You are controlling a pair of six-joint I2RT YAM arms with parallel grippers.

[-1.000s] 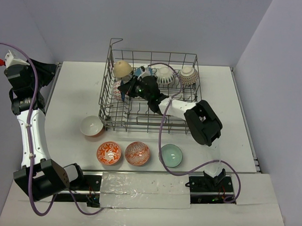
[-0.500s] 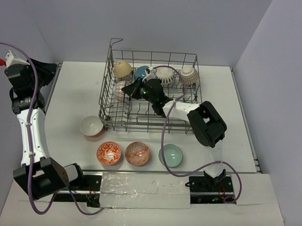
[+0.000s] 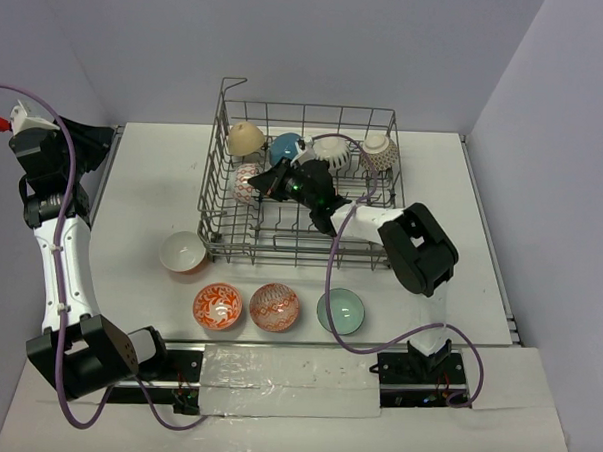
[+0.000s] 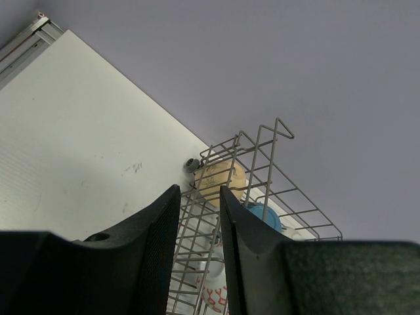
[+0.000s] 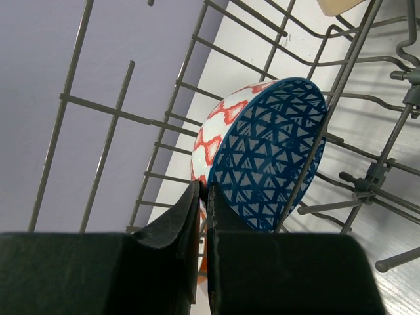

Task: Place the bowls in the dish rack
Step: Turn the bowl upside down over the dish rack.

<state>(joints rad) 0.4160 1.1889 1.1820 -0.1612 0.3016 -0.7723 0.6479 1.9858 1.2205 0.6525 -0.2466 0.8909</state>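
From above, the right gripper [image 3: 262, 180] reaches into the dish rack [image 3: 213, 234], with the red-and-blue bowl [image 3: 243, 180] just beside it at 9 o'clock. The left gripper [image 3: 103, 137] hangs well apart from the rack. Left wrist: jaws partway apart, empty, and the tan bowl [image 4: 220, 177] sits near the middle of the view. Right wrist: jaws pressed nearly together, gripping the rim of the red-and-blue bowl, which stands on edge at 1 o'clock.

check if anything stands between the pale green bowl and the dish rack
Yes: the near wire wall of the dish rack rises between the pale green bowl and its slots, and the right arm reaches in over the near right corner.
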